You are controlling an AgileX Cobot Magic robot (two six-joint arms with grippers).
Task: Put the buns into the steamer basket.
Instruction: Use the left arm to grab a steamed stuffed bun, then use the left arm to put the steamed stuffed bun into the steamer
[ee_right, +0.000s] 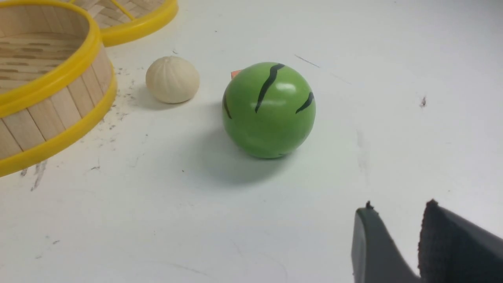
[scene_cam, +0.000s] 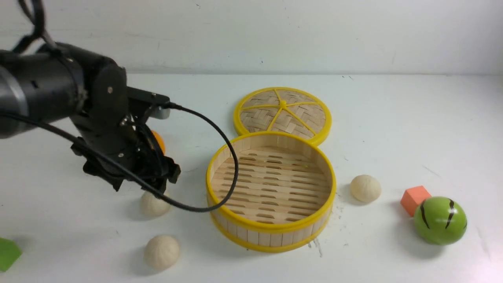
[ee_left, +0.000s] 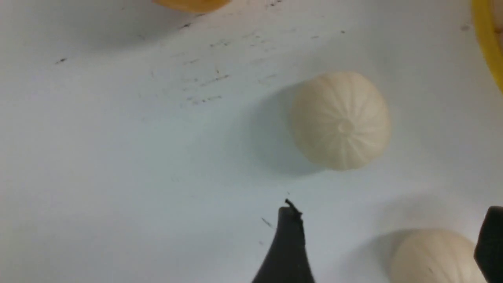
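Observation:
Three cream buns lie on the white table: one right of the steamer basket (scene_cam: 365, 188), one left of it (scene_cam: 154, 204), one nearer the front (scene_cam: 161, 251). The steamer basket (scene_cam: 271, 230) holds nothing. My left gripper (scene_cam: 164, 181) is open and empty above the left buns. In the left wrist view one bun (ee_left: 341, 120) lies ahead of the gripper (ee_left: 389, 214); another bun (ee_left: 434, 257) shows between the fingertips on the table, ungripped. My right gripper (ee_right: 399, 210) is partly open and empty, low over the table; it does not show in the front view. The right bun (ee_right: 172, 79) lies well ahead of it.
The woven lid (scene_cam: 282, 114) lies behind the basket. An orange (scene_cam: 158, 140) sits behind my left gripper. A green striped ball (scene_cam: 439, 220) and an orange block (scene_cam: 414, 199) stand at the right. A green block (scene_cam: 8, 253) is at the front left edge.

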